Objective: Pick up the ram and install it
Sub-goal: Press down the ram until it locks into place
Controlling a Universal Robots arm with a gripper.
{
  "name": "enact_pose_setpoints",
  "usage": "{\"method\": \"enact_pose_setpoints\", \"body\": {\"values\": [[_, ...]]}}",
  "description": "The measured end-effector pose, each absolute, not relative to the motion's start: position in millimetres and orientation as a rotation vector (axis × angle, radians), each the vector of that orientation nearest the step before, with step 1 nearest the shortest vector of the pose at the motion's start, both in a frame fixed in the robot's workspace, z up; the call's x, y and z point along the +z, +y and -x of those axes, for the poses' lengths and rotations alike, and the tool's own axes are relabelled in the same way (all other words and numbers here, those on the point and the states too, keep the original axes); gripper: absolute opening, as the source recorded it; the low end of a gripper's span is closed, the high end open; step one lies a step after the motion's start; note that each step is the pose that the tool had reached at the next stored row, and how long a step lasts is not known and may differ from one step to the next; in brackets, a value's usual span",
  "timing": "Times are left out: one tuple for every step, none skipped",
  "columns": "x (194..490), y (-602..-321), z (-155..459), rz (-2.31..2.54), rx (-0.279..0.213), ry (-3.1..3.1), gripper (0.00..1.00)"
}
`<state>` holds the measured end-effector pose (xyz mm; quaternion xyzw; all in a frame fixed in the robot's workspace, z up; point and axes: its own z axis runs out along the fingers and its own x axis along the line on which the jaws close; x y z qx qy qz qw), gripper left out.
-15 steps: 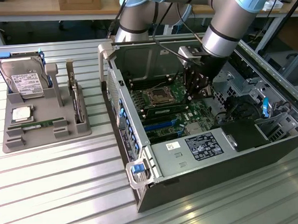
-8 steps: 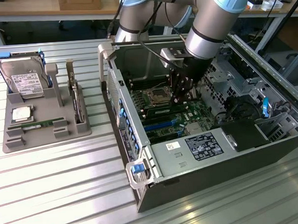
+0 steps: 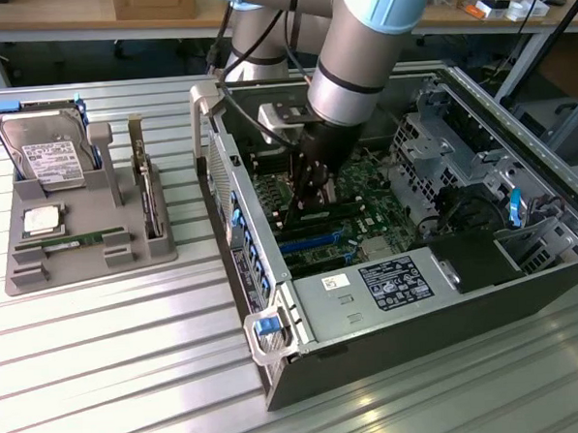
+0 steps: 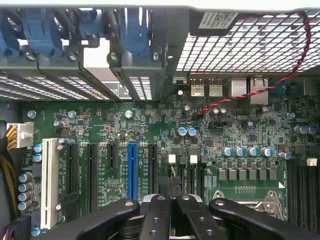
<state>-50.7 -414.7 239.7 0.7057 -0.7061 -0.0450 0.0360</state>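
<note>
The ram [image 3: 72, 243], a thin green stick with a pale label, lies flat in the grey parts tray [image 3: 40, 276] at the exterior view's left. My gripper [image 3: 312, 198] is far from it, lowered inside the open computer case [image 3: 278, 372] just above the motherboard [image 3: 372, 227]. In the wrist view the gripper [image 4: 171, 189] hangs over the green motherboard [image 4: 150, 125], near short dark slots with white latches [image 4: 193, 167]. Its black fingers [image 4: 159, 217] are drawn together, leaving a thin dark slit with no green board visible in it.
The tray also holds a hard drive [image 3: 43, 157], a square silver processor [image 3: 42, 222] and an upright card with a bracket [image 3: 147, 190]. Inside the case are blue and black expansion slots [image 3: 310, 243], a power supply [image 3: 394, 284] and drive cages [image 3: 450, 150]. The case walls close in around the arm.
</note>
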Motion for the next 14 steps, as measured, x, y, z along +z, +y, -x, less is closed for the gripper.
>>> {"method": "enact_pose_setpoints", "body": {"values": [[239.2, -414.7, 50.7, -2.168, -0.138, -2.169, 0.11], [237.7, -414.7, 50.7, -2.168, -0.138, -2.169, 0.11], [237.2, -414.8, 50.7, -2.168, -0.138, -2.169, 0.11], [236.9, -414.8, 50.7, -2.168, -0.138, -2.169, 0.11], [236.4, -414.7, 50.7, -2.168, -0.138, -2.169, 0.11], [236.0, -414.7, 50.7, -2.168, -0.138, -2.169, 0.11], [235.5, -414.7, 50.7, -2.168, -0.138, -2.169, 0.11], [234.8, -414.7, 50.7, -2.168, -0.138, -2.169, 0.11], [234.3, -414.7, 50.7, -2.168, -0.138, -2.169, 0.11], [233.7, -414.7, 50.7, -2.168, -0.138, -2.169, 0.11], [233.4, -414.7, 50.7, -2.168, -0.138, -2.169, 0.11], [233.0, -414.7, 50.7, -2.168, -0.138, -2.169, 0.11], [232.6, -414.7, 50.7, -2.168, -0.138, -2.169, 0.11], [232.3, -414.7, 50.7, -2.168, -0.138, -2.169, 0.11]]}}
